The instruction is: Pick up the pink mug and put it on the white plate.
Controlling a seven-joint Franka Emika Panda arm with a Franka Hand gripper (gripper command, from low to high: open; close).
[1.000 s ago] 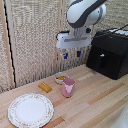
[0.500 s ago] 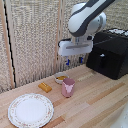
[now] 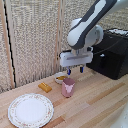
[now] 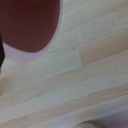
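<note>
The pink mug (image 3: 67,87) stands upright on the wooden table near the middle of the exterior view. In the wrist view it fills one corner, its dark inside (image 4: 30,22) close to the camera. My gripper (image 3: 74,71) hangs just above the mug, slightly toward the exterior view's right; its blue-tipped fingers (image 3: 68,72) stand apart and hold nothing. The white platter (image 3: 30,109) with its speckled rim lies flat on the table at the exterior view's lower left, apart from the mug.
A small white bowl (image 3: 60,78) with yellow contents sits just behind the mug. A yellow block (image 3: 45,87) lies to the mug's left in the exterior view. A black box (image 3: 115,54) stands at the right. A woven screen closes the back.
The arm has moved lower and toward the mug; the gripper now sits just above its rim. Mug, platter and bowl have not moved.
</note>
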